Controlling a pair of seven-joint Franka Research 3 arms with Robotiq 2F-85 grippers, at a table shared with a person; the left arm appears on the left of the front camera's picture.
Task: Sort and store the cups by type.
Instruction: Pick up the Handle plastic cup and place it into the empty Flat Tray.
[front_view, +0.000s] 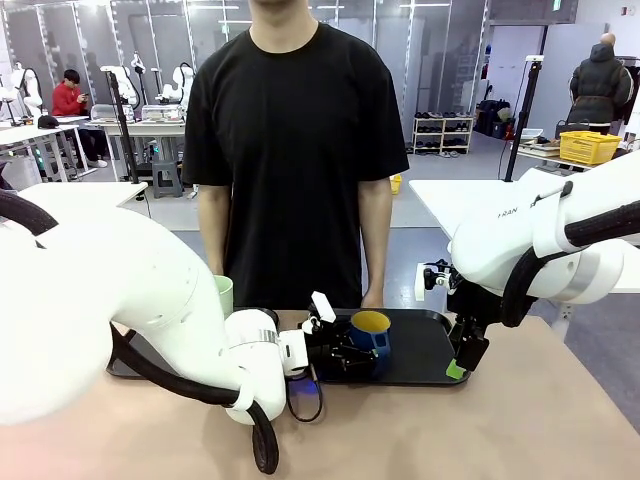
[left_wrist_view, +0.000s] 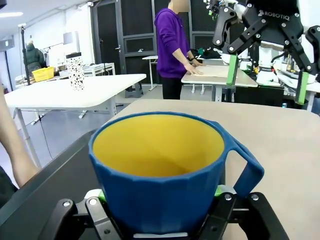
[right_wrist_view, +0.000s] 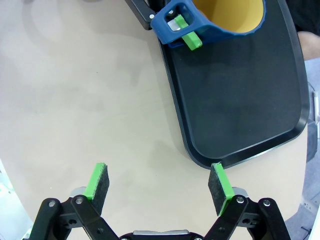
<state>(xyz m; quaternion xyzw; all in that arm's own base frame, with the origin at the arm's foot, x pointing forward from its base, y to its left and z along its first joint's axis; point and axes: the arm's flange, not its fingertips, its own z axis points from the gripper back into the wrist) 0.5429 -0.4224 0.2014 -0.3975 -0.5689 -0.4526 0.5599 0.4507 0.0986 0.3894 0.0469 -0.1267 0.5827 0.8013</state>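
One mug (front_view: 371, 335); one tumbler (front_view: 223, 296) (mint)

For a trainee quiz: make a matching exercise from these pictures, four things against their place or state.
Things:
1. blue mug
2. mint-green tumbler
3. right gripper
4. black tray

States:
A. open, holding nothing
B. lying on the tan table, under the mug
C. clamped in the left gripper
D. standing behind the left arm

Pairs: 1-C, 2-D, 3-A, 4-B
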